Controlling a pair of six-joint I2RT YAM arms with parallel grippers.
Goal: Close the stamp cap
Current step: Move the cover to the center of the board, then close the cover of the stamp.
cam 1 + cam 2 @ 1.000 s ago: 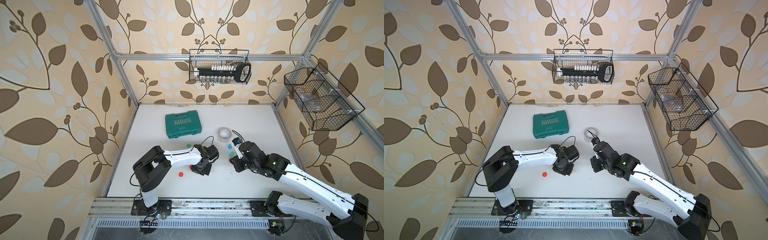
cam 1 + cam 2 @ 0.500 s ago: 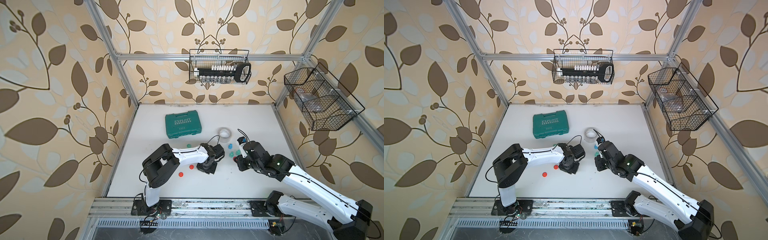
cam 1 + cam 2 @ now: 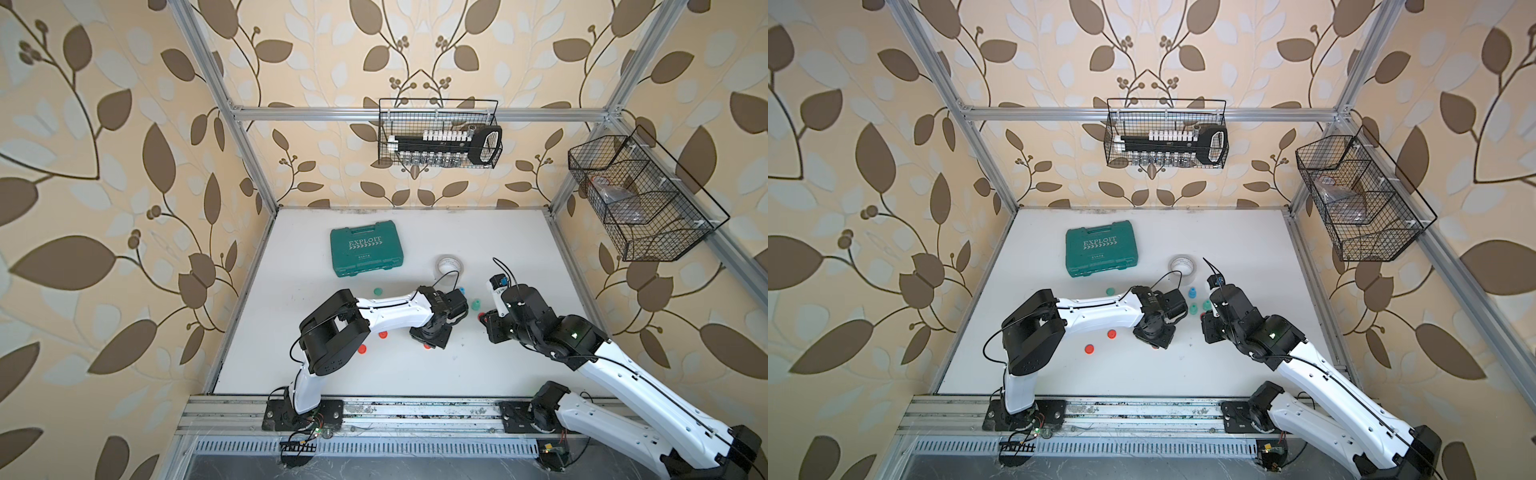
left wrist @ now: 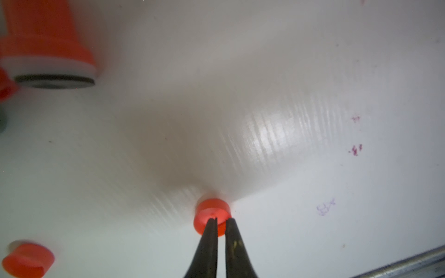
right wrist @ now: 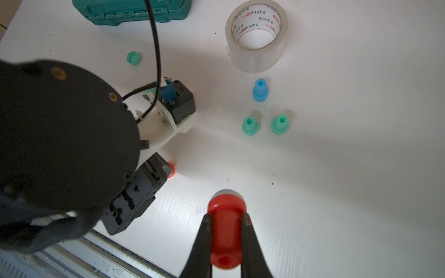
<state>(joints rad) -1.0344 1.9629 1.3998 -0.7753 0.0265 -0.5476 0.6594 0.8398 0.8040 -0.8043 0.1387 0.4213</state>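
My right gripper (image 5: 226,216) is shut on a red stamp (image 5: 225,231), holding its body well above the table. The left wrist view shows the stamp's (image 4: 45,41) white band and dark pad facing down. My left gripper (image 4: 220,220) is shut on a small red stamp cap (image 4: 212,214), its fingertips (image 4: 231,226) pinching the cap close to the table surface. In both top views the left gripper (image 3: 430,338) (image 3: 1156,338) stands a short way left of the right gripper (image 3: 484,318) (image 3: 1204,318). Only a sliver of red shows under the left one.
Two more red caps (image 3: 382,334) (image 3: 362,349) lie left of the left gripper. A blue stamp (image 5: 260,90), two green stamps (image 5: 250,125) (image 5: 279,124), a tape roll (image 5: 256,33), a green cap (image 3: 377,291) and a teal case (image 3: 367,248) lie behind.
The left arm has stretched to the right, bringing its gripper closer to the right one. The right gripper with the red stamp has shifted slightly right.
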